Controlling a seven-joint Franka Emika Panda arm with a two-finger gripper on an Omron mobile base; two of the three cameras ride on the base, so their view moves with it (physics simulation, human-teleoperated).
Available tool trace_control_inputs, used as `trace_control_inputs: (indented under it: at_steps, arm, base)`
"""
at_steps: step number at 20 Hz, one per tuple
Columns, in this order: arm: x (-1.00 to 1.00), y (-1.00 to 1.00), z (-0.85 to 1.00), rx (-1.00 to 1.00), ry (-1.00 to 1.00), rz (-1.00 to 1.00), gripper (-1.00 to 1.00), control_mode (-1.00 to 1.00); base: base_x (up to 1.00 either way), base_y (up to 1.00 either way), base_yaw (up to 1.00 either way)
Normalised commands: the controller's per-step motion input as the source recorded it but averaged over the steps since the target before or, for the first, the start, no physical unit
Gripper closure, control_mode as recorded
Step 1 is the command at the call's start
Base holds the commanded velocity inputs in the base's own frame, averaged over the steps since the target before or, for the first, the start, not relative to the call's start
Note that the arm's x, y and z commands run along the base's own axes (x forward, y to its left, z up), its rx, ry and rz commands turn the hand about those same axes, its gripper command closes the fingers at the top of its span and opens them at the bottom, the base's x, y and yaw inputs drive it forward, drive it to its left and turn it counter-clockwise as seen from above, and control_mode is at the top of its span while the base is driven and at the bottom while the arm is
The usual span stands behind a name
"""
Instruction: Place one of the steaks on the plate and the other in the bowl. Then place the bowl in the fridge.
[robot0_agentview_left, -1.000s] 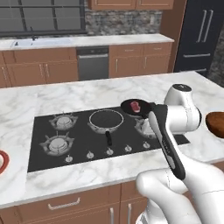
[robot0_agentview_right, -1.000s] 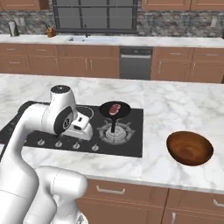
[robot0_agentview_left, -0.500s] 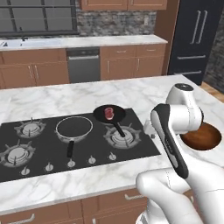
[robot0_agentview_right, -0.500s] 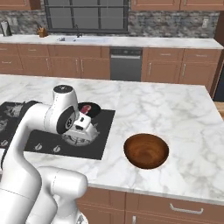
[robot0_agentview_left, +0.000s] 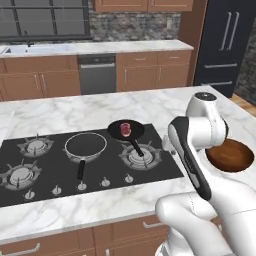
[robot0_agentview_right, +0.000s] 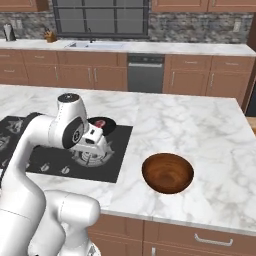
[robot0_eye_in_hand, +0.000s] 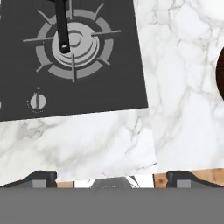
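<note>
Marble counter (robot0_eye_in_hand: 87, 140) lies beneath the hand (robot0_eye_in_hand: 111, 177), whose fingers stand wide apart, holding and touching nothing.

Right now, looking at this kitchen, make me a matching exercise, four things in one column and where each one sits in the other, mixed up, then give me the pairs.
Things:
1. steak
2. bowl
3. empty pan
4. dishwasher

Places:
A. on bare marble counter, right of the stove
B. under the far counter, between wooden cabinets
C. in the small black pan
D. on a middle burner, handle toward the robot

Pairs: 1-C, 2-A, 3-D, 4-B
</note>
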Motion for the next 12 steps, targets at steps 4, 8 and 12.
trace_control_inputs:
  at_steps: [4,8,12]
  arm:
    - [1.00,0.19,0.80,-0.13,0.15,0.10,-1.00,-1.00]
    - [1.00,0.52,0.18,0.00,0.08,0.01,-1.00,-1.00]
    - [1.00,0.40,0.09,0.02,0.16,0.00,-1.00,-1.00]
  base:
    - [0.00,0.00,0.00]
    - [0.00,0.00,0.00]
    - [0.00,0.00,0.00]
